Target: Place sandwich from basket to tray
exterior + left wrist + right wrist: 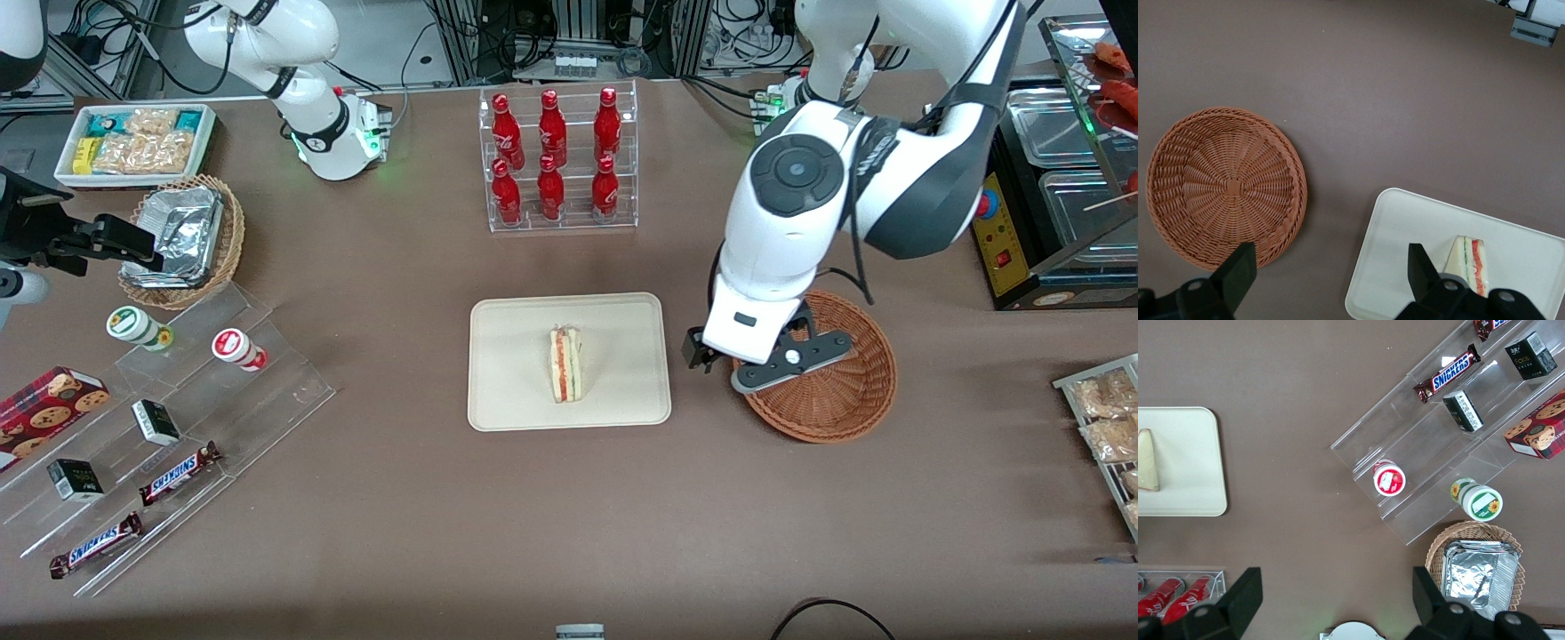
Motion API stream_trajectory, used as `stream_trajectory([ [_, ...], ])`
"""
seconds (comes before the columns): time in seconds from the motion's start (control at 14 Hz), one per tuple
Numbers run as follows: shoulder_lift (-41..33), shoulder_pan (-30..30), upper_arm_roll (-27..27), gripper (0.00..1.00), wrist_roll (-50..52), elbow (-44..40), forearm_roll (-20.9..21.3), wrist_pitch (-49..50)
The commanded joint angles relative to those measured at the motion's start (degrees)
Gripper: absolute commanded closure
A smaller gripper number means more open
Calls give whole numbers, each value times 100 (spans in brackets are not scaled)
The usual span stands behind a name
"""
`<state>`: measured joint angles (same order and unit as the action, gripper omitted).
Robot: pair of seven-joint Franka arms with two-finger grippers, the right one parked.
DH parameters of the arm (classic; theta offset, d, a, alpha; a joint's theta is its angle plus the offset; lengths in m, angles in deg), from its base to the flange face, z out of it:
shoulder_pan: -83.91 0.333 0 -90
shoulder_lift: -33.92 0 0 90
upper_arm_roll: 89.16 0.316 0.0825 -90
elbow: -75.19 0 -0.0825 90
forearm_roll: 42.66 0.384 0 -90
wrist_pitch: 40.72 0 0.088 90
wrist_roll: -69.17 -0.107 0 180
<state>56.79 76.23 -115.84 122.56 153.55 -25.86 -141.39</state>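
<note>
Snickers bars (138, 511) sit closest to the front camera on the clear stepped display (178, 427) toward the parked arm's end of the counter (400, 533), and I have no business with them on this job. What I care about is mid-counter: the sandwich (564, 364) lies on the cream tray (507, 373), roughly in the middle, its red and green filling edge in view. It looks settled on its side, touching nothing but the tray.

From my wrist camera the basket (1225, 187) is bare wicker all the way to the bottom, with nothing left inside. It stands just beside the tray with a strip of brown counter between them.

My claw (711, 356) hangs above that strip, over the basket's rim on the side nearest the tray. Its two black fingers (1238, 270) are spread wide and carry nothing; I can see the counter and the tray's corner between them. It is well above the surface and apart from both the sandwich and the basket.

By my reading the job is essentially done: the sandwich is out of the basket and delivered, and the release has been made. All I would judge left is to lift the arm clear without clipping the basket rim.
</note>
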Motion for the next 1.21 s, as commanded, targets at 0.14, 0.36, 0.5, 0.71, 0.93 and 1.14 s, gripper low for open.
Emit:
stream_trajectory([
  [0.14, -747, 328, 338, 0, -1293, 364, -756, 530],
  [0.36, -1248, 302, 935, 0, -2268, 653, -1090, 856],
  [0.5, -1634, 293, 1348, 0, -3006, 977, -1319, 892],
  [0.71, -2005, 284, 1920, 0, -4062, 1304, -1531, 927],
  [0.93, -2190, 276, 2307, 0, -4765, 1349, -1531, 1190],
  [1.14, -2269, 258, 2536, 0, -5117, 1392, -1522, 1217],
])
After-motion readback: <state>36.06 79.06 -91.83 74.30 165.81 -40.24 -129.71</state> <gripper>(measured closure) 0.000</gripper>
